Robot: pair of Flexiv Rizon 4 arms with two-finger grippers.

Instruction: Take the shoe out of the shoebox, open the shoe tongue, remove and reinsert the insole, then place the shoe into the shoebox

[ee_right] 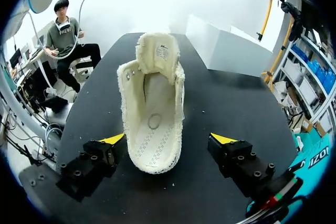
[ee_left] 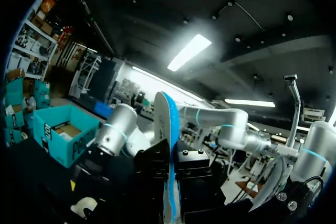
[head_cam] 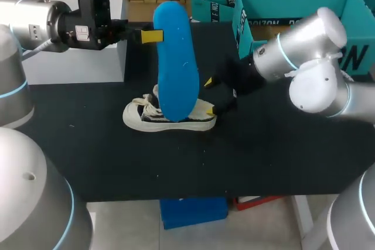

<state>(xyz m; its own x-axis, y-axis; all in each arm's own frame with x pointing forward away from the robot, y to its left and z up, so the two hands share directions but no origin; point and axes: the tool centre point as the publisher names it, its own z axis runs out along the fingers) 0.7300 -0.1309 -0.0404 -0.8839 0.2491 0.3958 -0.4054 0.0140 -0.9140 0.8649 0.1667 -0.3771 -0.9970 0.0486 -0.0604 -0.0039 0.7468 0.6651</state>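
L claw [head_cam: 152, 36] tight on insole [head_cam: 176, 62] (up high); R claw [ee_right: 168, 140] wide apart, low.

left hand [ee_left: 171, 170] pinches the blue insole [ee_left: 167, 124] (edge-on); teal shoebox [ee_left: 56, 142] beyond

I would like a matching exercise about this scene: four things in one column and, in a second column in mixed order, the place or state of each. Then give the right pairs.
Things:
1. insole
2. shoe
3. right gripper
4. shoebox

Places or states:
A. open, one finger on each side of the shoe's heel
B. held upright in the left gripper, above the shoe
C. teal, at the table's far right
D. lying on the black table, tongue folded back, no insole inside

Pairs: 1-B, 2-D, 3-A, 4-C
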